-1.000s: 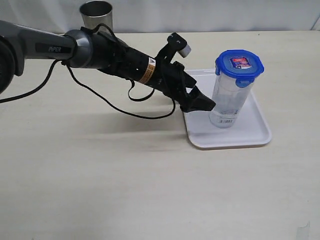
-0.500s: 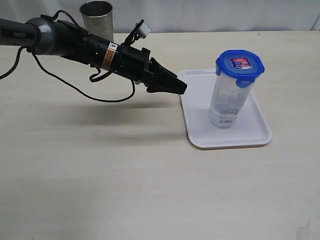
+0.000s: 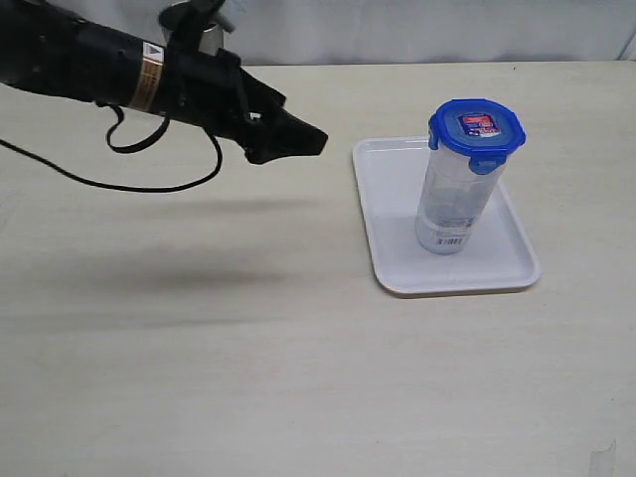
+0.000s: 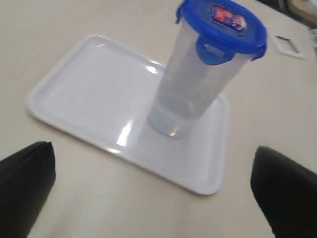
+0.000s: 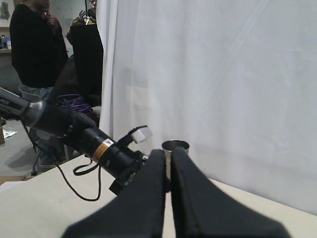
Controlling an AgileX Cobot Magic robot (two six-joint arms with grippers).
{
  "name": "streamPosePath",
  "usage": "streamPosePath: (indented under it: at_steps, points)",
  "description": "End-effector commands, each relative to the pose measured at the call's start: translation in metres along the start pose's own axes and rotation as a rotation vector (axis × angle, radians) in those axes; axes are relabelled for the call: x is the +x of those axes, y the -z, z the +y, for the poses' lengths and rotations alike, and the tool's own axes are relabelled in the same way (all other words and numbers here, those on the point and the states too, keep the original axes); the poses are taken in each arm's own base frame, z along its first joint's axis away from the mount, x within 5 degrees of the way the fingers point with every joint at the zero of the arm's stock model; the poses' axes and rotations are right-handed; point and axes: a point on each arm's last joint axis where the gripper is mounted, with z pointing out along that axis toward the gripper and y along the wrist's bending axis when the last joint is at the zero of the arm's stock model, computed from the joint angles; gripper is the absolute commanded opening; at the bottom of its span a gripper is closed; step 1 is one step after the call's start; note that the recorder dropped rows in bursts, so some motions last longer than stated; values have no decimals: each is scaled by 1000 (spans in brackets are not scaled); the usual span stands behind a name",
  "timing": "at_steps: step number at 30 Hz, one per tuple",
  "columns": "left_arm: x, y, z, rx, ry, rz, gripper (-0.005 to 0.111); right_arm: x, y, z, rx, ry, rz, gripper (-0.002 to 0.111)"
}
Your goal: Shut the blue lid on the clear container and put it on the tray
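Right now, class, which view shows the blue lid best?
Exterior view: the blue lid shows whole and sharp. The left wrist view has it larger but blurrier; the right wrist view misses it.

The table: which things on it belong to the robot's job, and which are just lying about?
Belong to the job: blue lid, sitting on the clear container; white tray under the container; open left gripper beside the tray.
Just lying about: grey steel cup, well away from the tray.
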Motion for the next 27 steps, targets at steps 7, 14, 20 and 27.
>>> streamPosePath:
  at_steps: [7,14,20,27]
  points:
    - [-12,116,-63,-594,-146,-102,105,1,0,0,8,13,2,4]
    - [-7,178,-137,-638,-254,-284,105,5,0,0,1,13,46,4]
    - [3,208,-180,-637,-343,-404,105,7,0,0,-2,13,61,4]
    - [2,219,-193,-640,-378,-452,105,7,0,0,-2,12,62,4]
